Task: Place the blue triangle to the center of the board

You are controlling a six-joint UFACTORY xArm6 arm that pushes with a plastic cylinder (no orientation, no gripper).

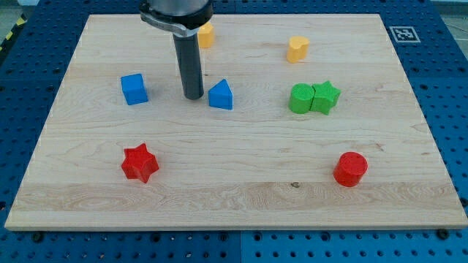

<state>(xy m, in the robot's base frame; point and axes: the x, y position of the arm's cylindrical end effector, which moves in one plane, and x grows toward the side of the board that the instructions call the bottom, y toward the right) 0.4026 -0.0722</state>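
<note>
The blue triangle (221,95) lies on the wooden board (234,175), a little above and left of the board's middle. My tip (194,96) stands on the board just to the left of the blue triangle, close to it with a narrow gap showing. The rod rises from the tip toward the view's top.
A blue cube (134,89) sits left of my tip. A yellow block (206,34) is partly hidden behind the rod at the top. A yellow heart-like block (297,49) is top right. A green cylinder (300,98) touches a green star (326,97). A red star (139,162) and a red cylinder (350,169) lie lower down.
</note>
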